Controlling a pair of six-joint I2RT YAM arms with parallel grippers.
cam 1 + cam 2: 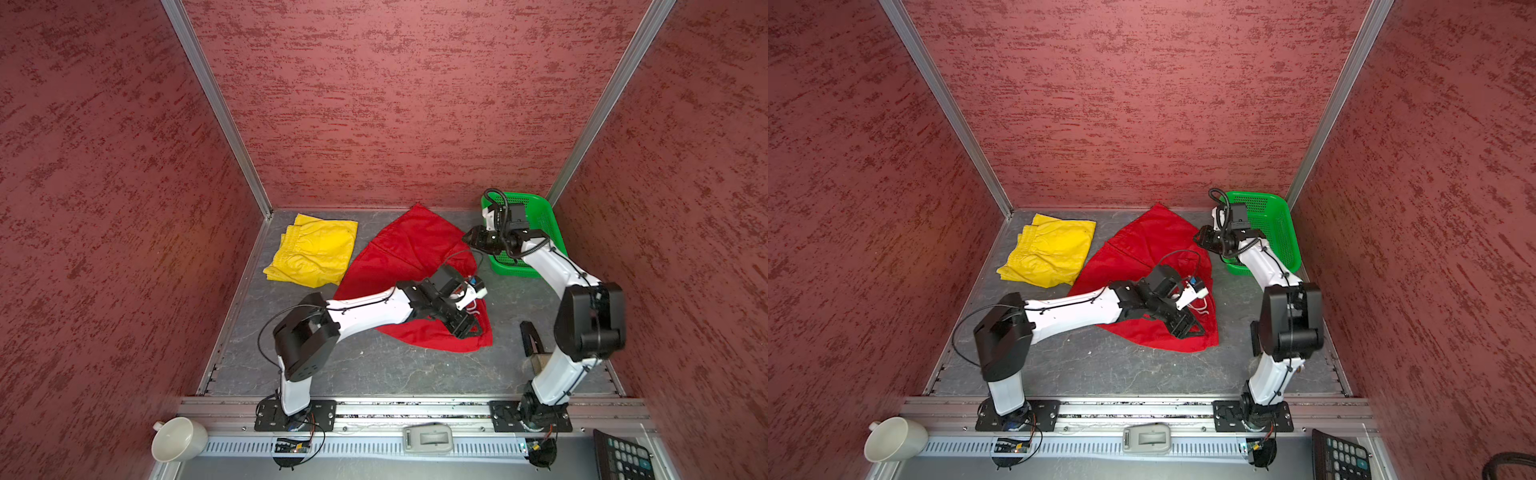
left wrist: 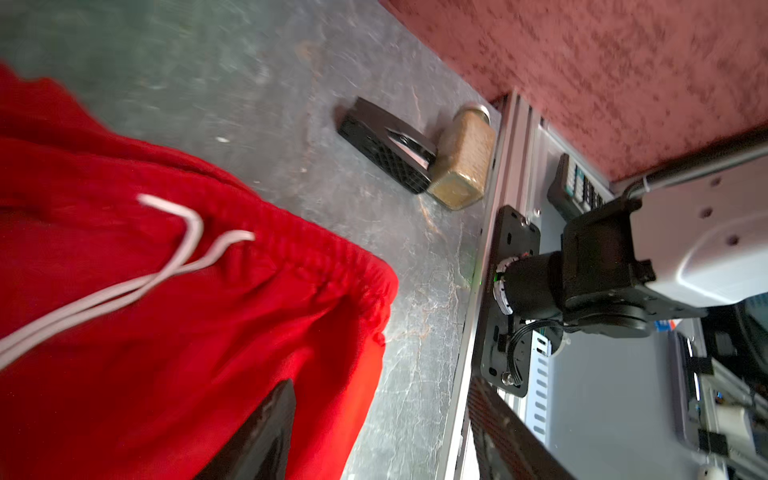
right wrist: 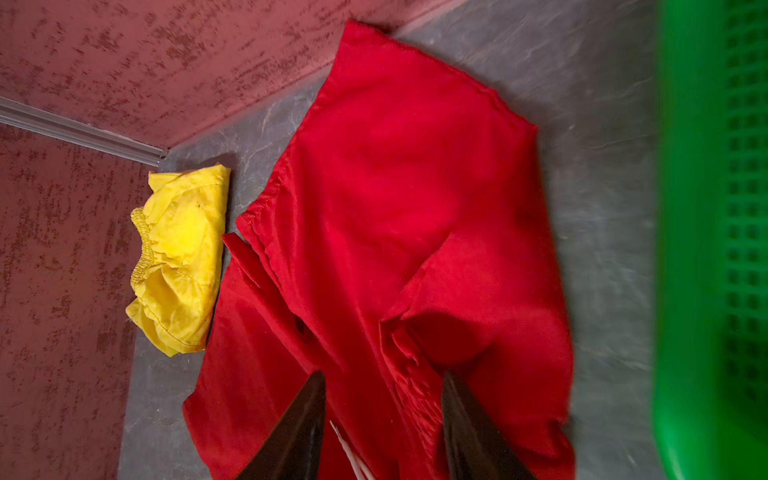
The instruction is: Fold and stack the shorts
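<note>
1. in both top views the bright red thin fabric shorts (image 1: 407, 257) lie spread across the middle of the grey stone-patterned desk (image 1: 374, 370), with the legs toward the back wall. the bright yellow fabric shorts (image 1: 316, 253) sit folded in the back-left corner, just beside them, probably parked as the base of the stack. the left fingers (image 1: 460, 328) hang over the near waistband. the right fingers (image 1: 473, 239) are at the far-right edge, by the green perforated plastic basket (image 1: 513, 270). my guess is that the two are placed at opposite ends to lay the cloth flat.
2. in the left wrist view the left fingers (image 2: 266, 432) stand wide apart and grip nothing. the gathered red waistband (image 2: 332, 266) lies below them, with a white drawstring (image 2: 187, 249) loose on it.
3. in the right wrist view the right fingers (image 3: 299, 428) are parted astride a raised ridge of red cloth and are not pinching it. the fabric looks creased and not yet folded.
</note>
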